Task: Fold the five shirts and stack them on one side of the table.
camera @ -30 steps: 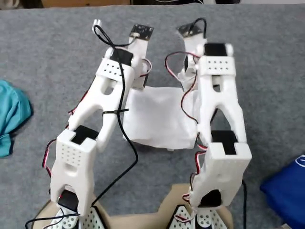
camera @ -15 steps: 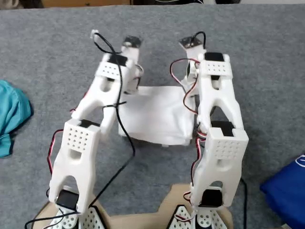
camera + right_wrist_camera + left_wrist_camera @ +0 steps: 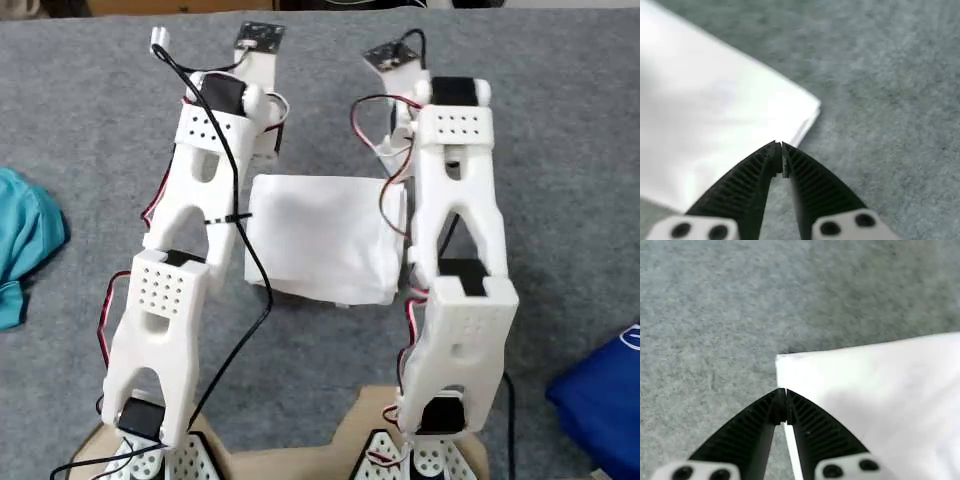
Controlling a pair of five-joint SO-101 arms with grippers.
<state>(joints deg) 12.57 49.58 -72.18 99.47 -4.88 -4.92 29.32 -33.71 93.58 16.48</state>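
Arms reached out; folded white fabric shirt (image 3: 320,235) now lies flatter. Left gripper (image 3: 781,405) and right gripper (image 3: 778,159) both closed at its far corners. Likely ready to stack.

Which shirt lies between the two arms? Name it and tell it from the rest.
The white shirt, a flat folded rectangle in the middle. The teal shirt and the blue shirt sit far off at opposite sides.
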